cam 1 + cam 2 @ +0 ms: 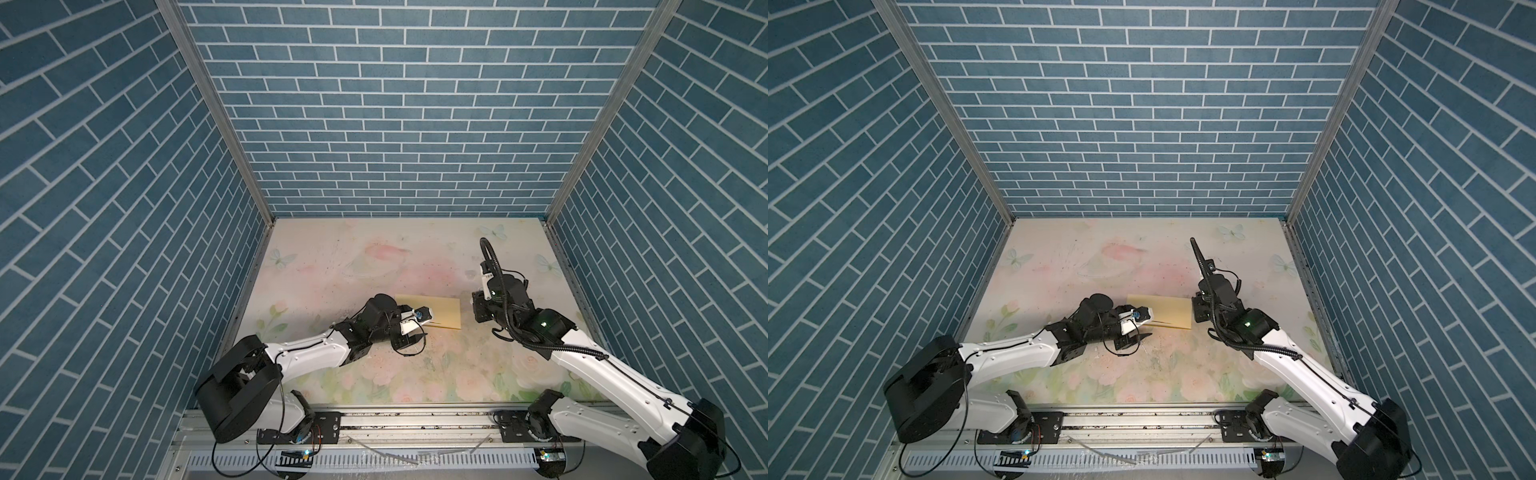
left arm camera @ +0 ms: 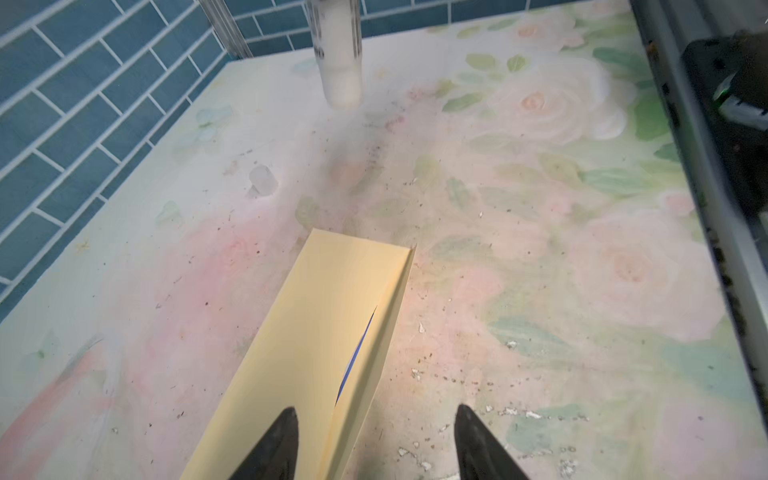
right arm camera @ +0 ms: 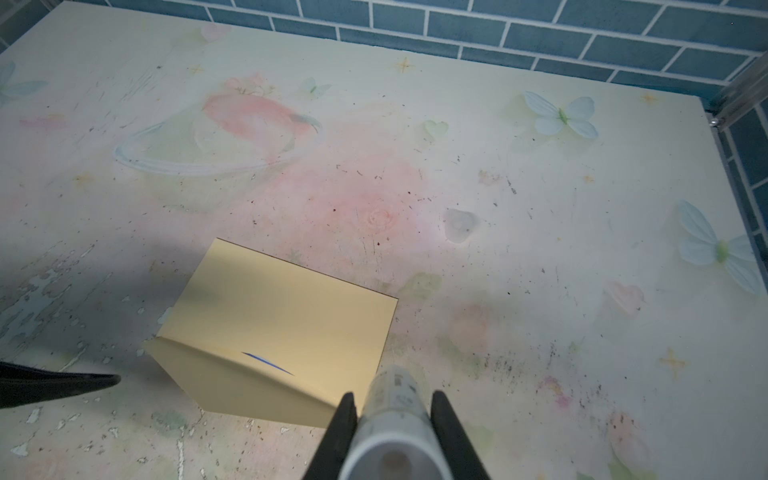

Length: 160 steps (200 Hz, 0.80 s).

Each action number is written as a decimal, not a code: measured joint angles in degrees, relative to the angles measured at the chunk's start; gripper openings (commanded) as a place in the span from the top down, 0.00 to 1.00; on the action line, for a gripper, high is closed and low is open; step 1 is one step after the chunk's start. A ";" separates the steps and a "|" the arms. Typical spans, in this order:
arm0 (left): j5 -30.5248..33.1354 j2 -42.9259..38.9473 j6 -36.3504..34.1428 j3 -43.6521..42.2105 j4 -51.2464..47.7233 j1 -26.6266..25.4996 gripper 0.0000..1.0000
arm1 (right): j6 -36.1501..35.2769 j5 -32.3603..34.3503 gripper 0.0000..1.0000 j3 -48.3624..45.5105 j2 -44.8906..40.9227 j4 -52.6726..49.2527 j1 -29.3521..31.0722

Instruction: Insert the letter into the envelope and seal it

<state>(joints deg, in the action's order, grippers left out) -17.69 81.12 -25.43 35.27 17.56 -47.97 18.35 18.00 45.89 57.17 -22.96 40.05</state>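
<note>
Your right hand (image 3: 394,397) is pinching the white glue stick (image 3: 390,432), left hand (image 2: 376,409) is hovering spread over the envelope (image 2: 332,299) lying on the table (image 3: 498,166), and the letter (image 2: 356,355) is peeking blue from inside it.

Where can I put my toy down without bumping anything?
The back-left of the table, between the envelope and the brick wall, is bare. So is the front, along the metal rail. The middle is crowded: left tool, envelope, right tool holding a glue stick, a small clear cap nearby.
</note>
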 measured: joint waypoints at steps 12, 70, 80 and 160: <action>0.79 1.77 -0.57 0.94 -0.20 -0.37 0.44 | 0.48 0.61 1.00 0.00 -0.31 0.07 0.00; 4.00 10.47 -1.42 4.28 0.68 -1.16 0.66 | 1.38 1.36 1.00 0.00 -0.35 0.00 0.00; 4.61 11.63 -1.20 4.92 0.72 -1.20 0.72 | 1.38 1.36 1.00 0.00 -0.35 0.00 0.00; 9.55 15.21 4.33 10.01 -0.33 -6.12 1.00 | 2.56 1.11 1.00 -1.79 -0.46 1.51 -0.28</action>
<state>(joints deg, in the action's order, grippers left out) -8.14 96.33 -21.10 45.28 17.23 -54.08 20.91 19.11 44.10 56.71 -21.45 39.77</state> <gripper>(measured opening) 0.049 0.273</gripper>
